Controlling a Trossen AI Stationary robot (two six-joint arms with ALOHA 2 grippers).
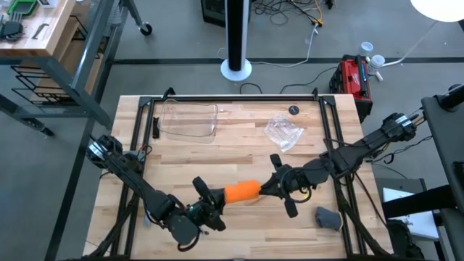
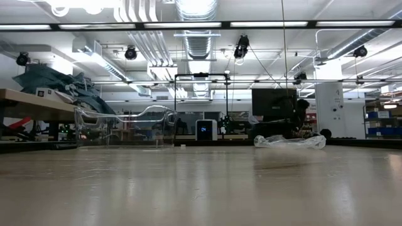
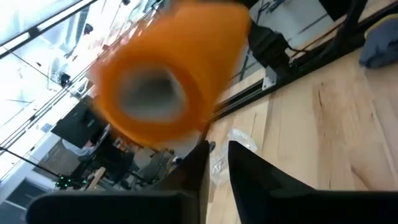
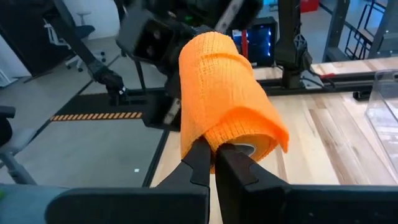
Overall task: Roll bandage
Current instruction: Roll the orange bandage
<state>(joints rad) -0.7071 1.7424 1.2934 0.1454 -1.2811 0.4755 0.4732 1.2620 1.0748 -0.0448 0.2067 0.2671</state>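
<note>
The bandage (image 1: 241,191) is a stubby orange roll lying crosswise over the near middle of the table, between my two grippers. My left gripper (image 1: 215,201) is at its left end and my right gripper (image 1: 269,186) at its right end, only the right one shut on it. The left wrist view looks into the roll's hollow end (image 3: 152,93). The right wrist view shows the roll (image 4: 217,87) from its other end, with the left gripper (image 4: 163,37) behind it. The low view shows neither the roll nor the arms. My left gripper meets the rim of the roll's left end (image 3: 200,132) at its fingertips, coming level from the table's left. My right gripper pinches the wall of the roll's right end (image 4: 214,142) between its two fingers. One finger (image 4: 198,160) lies outside the wall, the other (image 4: 235,163) at the hollow core. It comes level from the table's right, along the roll, which stands out beyond the fingertips, clear of the table.
A clear plastic container (image 1: 190,119) stands at the far left and a crinkled clear wrap (image 1: 283,133) at the far right. A small dark disc (image 1: 293,110) lies near the far edge, and a grey lump (image 1: 328,217) at the near right.
</note>
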